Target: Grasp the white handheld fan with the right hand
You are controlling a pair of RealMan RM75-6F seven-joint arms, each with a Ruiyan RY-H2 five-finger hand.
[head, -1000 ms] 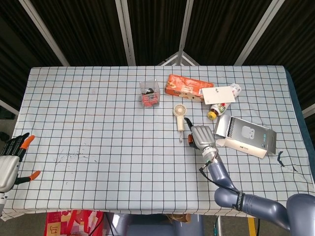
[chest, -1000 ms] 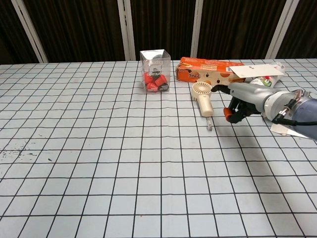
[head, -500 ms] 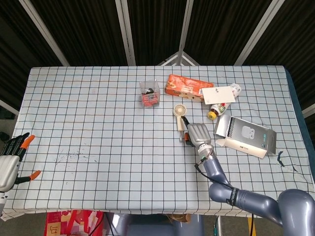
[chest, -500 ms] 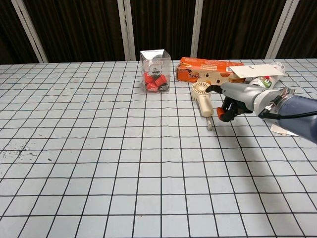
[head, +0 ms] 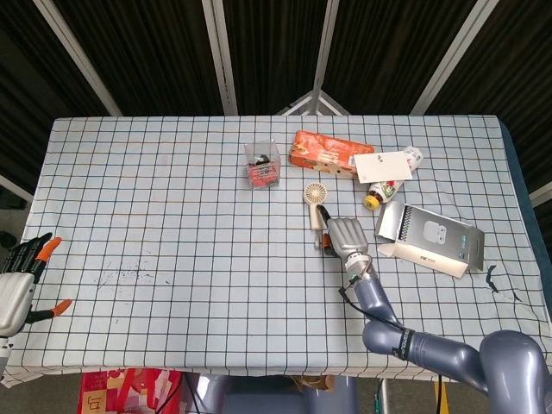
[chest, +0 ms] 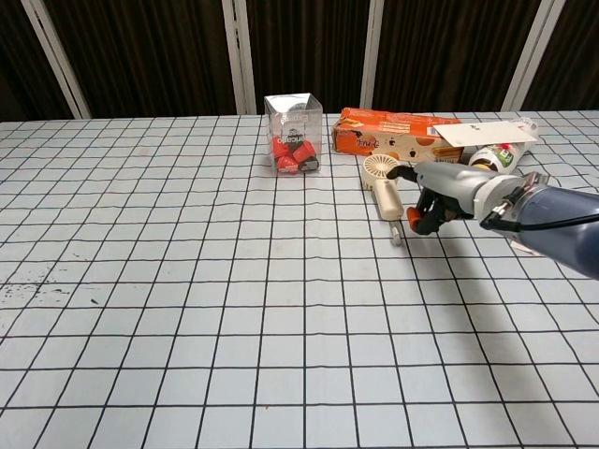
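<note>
The white handheld fan [head: 314,200] lies flat on the checked tablecloth, round head toward the far side and handle [chest: 387,202] pointing at me. My right hand [head: 343,237] rests just right of the handle, and the chest view shows the same right hand [chest: 438,192]. Its fingers are curved but apart, with the orange fingertips [chest: 413,220] close to the handle's near end. Whether they touch it I cannot tell. My left hand [head: 17,280] hangs at the table's left edge, fingers spread, holding nothing.
A clear box of red capsules [head: 261,164] stands left of the fan. Just behind the fan lies an orange carton [head: 323,151] with a white card [head: 383,166] at its right end. A small bottle [head: 378,196] and a grey-white box [head: 431,237] sit right of the hand.
My right hand has slid slightly left across the table, closer to the fan's handle. The fan and my left hand have not moved.
</note>
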